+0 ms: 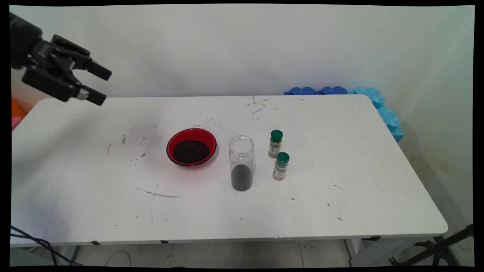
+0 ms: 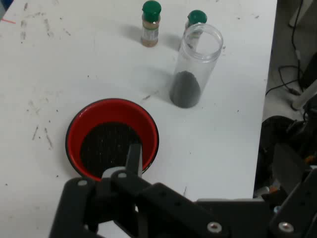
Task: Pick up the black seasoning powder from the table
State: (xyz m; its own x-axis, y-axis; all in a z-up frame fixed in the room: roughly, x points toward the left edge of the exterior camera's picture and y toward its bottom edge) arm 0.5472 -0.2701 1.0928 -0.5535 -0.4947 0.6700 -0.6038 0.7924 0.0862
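Observation:
My black gripper (image 1: 101, 85) hangs high over the table's far left corner, open and holding nothing. A red bowl (image 1: 191, 147) with dark grains in it sits near the table's middle; in the hand view the same bowl (image 2: 113, 140) lies just beyond one of my fingers (image 2: 133, 157). Right of it stands a tall clear jar (image 1: 241, 163), lidless, with a dark layer at its bottom (image 2: 185, 89). Two small spice shakers with green caps stand past the jar, one farther back (image 1: 275, 143) and one nearer (image 1: 281, 166).
Blue foam pieces (image 1: 380, 104) lie along the table's far right corner by the wall. An orange thing (image 1: 17, 109) shows at the left edge. A black tripod leg (image 1: 435, 251) stands on the floor at the lower right, and cables (image 1: 38, 243) hang at the lower left.

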